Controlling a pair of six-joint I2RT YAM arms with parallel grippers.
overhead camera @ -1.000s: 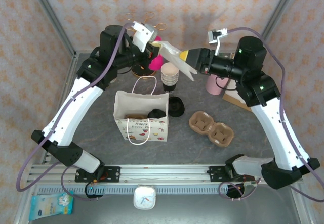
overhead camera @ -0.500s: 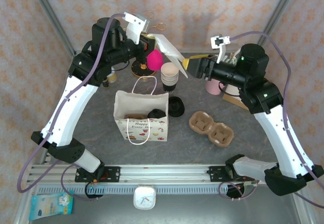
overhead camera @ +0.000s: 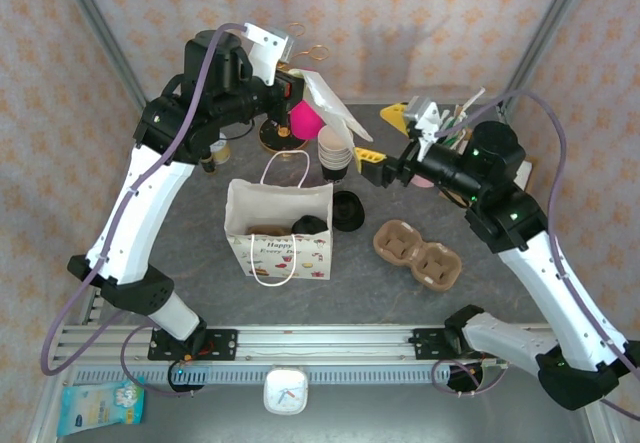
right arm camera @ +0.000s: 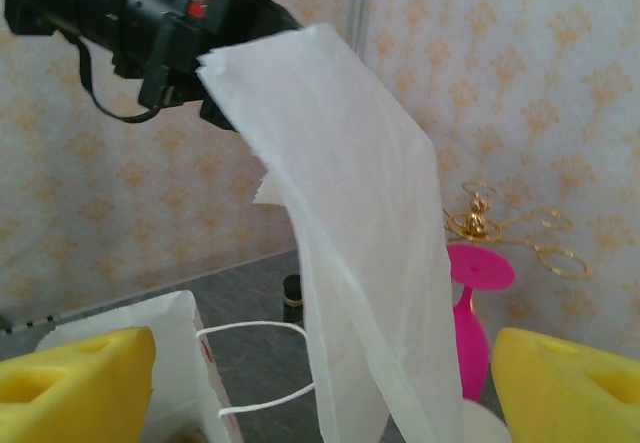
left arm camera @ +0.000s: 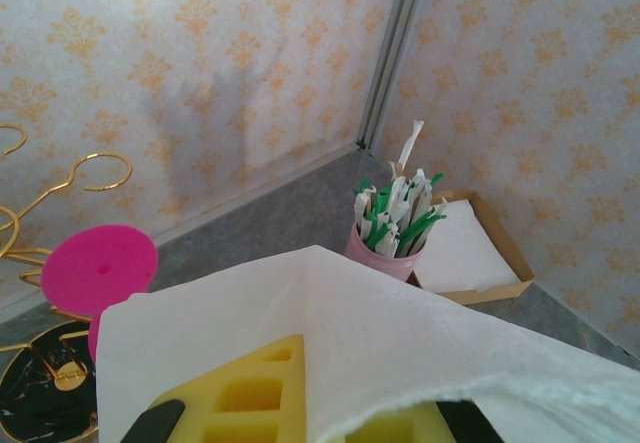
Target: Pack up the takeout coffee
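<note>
Enclosing the grey table, patterned peach walls meet metal posts.

Grey table, bearing a printed paper bag, a loose black lid, an empty two-cup pulp carrier, stacked cream cups, a gold-wire stand (black base), a pink straw cup and a napkin tray.

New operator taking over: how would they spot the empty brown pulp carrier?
Find the white paper gift bag standing mid-table. Just right of it, flat on the grey tabletop, lies the brown moulded-pulp carrier. Its two empty wells set it apart.
</note>
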